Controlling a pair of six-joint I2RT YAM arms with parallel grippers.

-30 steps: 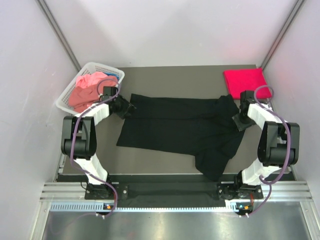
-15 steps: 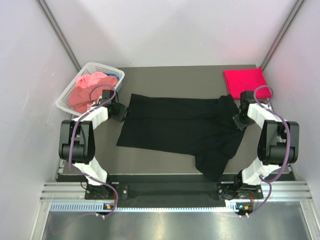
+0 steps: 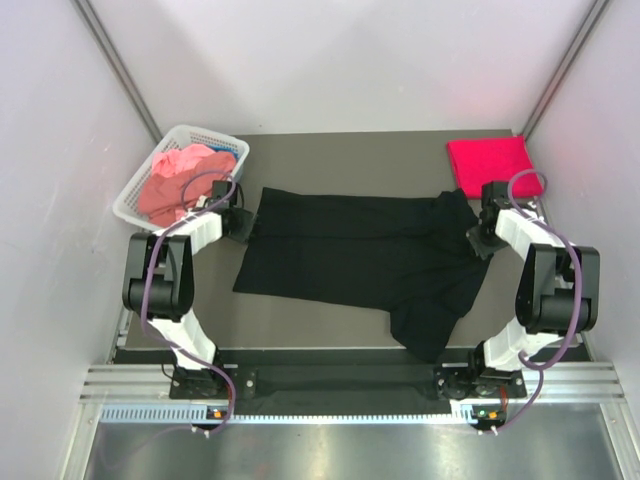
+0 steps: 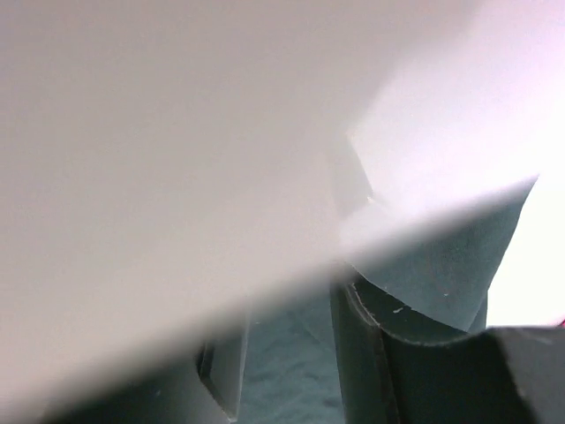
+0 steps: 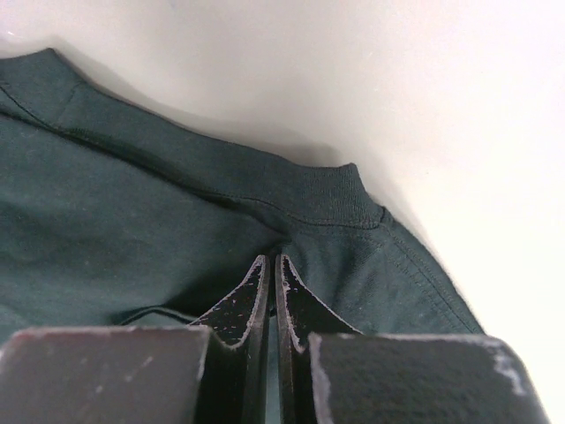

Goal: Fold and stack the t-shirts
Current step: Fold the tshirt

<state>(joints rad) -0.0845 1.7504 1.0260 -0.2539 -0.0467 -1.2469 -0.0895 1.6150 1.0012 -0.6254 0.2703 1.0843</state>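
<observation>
1. Pinching the black t-shirt [image 3: 350, 255] just below its ribbed collar [image 5: 331, 190], the right claw [image 5: 270, 265] has its fingers pressed together on a pucker of cloth. The shirt lies spread across the middle of the worktop [image 3: 340, 150], and its near right part is rumpled.
2. The left claw [image 3: 240, 222] sits at the shirt's opposite, left edge. Its wrist view is blurred, so I cannot tell whether it grips cloth or stands spread.
3. Risk: if only the right side is truly held, lifting would likely drag the shirt askew and bunch it instead of folding it.
4. Risk: the right pinch looks thin and close to the edge, so the soft cloth may slip out under tension.
5. Risk: a wide swing on the right could brush the folded red t-shirt [image 3: 488, 158] in the far right corner and upset it. The pink t-shirt [image 3: 165, 190] waits in the basket [image 3: 128, 192] at far left.
</observation>
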